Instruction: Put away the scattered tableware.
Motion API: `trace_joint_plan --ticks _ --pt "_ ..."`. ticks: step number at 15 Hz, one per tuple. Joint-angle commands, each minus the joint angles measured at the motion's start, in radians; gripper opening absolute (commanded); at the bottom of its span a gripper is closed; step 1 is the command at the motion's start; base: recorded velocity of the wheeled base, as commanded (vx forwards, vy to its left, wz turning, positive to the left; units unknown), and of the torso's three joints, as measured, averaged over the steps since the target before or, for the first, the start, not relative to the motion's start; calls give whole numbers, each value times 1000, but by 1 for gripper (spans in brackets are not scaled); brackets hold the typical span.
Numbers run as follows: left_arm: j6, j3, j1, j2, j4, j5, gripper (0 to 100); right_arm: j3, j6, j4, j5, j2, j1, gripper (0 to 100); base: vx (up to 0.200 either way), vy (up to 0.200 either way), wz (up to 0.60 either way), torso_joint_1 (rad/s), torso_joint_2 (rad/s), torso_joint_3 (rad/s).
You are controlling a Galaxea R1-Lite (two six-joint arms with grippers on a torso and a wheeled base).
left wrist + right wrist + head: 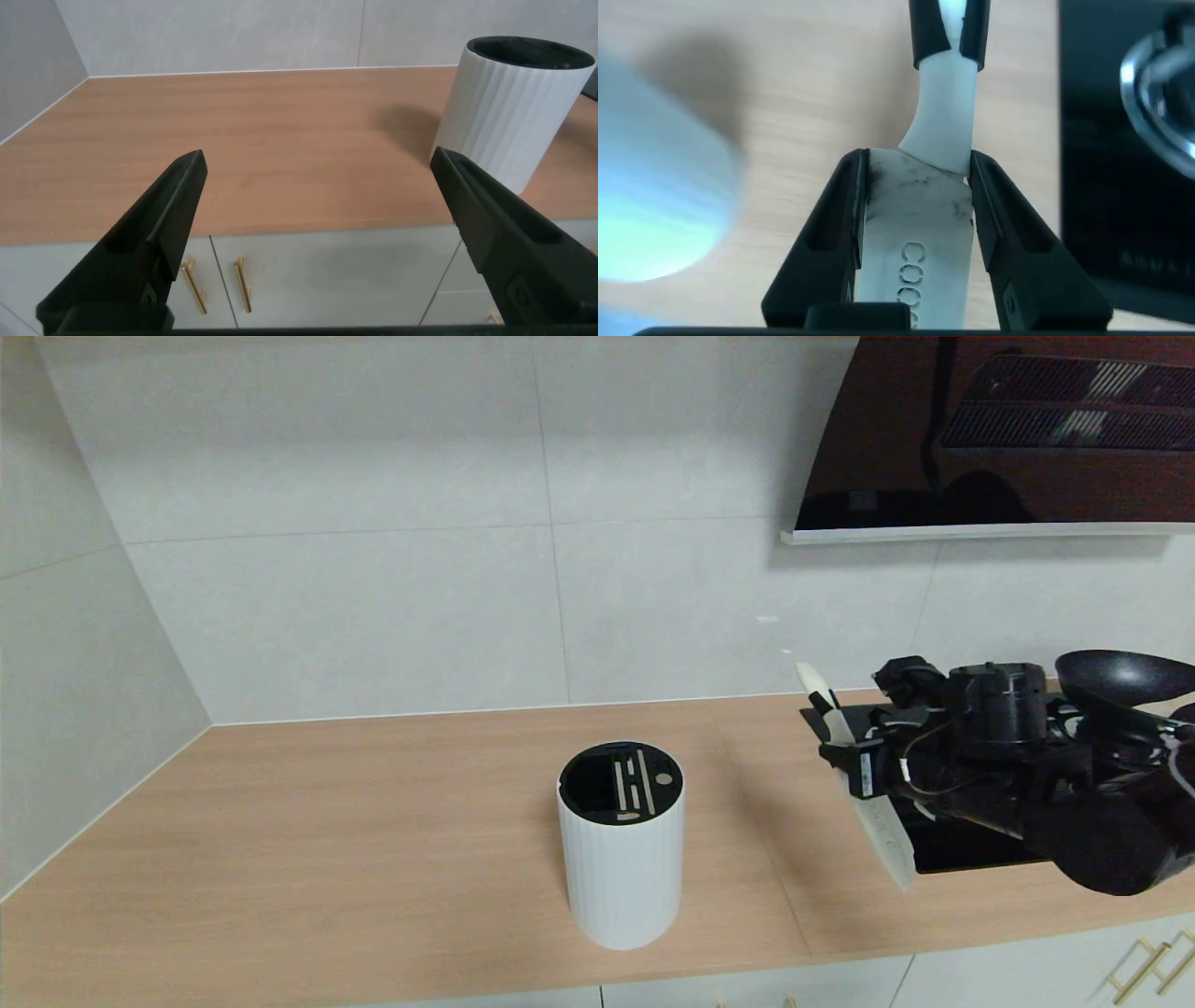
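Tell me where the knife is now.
Head view, right side: the knife sits in the right gripper above the counter, between the holder and the cooktop.

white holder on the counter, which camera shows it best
The head view: the whole white holder stands upright on the counter, slotted black top visible. The left wrist view shows its ribbed side and rim. The right wrist view gives just a pale blur that may be it.

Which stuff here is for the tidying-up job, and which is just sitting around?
For the job:
- white knife with a black-and-white handle, held between the fingers of the right gripper
- white ribbed round holder with a slotted black top

Just sitting around:
- black cooktop
- black pan
- dark range hood
- wooden counter
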Motion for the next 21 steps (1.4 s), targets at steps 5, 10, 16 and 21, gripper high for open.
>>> trace_joint_plan --ticks 5,10,16,21 --pt "41 -32 0 2 0 -28 100 -52 -2 102 -6 -222 103 0 0 0 0 0 0 0" --pt "7 -419 -23 511 100 -228 100 -235 -3 222 -3 -202 221 0 0 0 0 0 0 0" --pt "-102 -810 -137 1223 -193 -231 100 -243 -3 206 31 -161 290 0 0 0 0 0 0 0" --pt "-516 -841 -413 1513 -529 -228 100 -232 41 203 -107 -199 499 0 0 0 0 0 0 0"
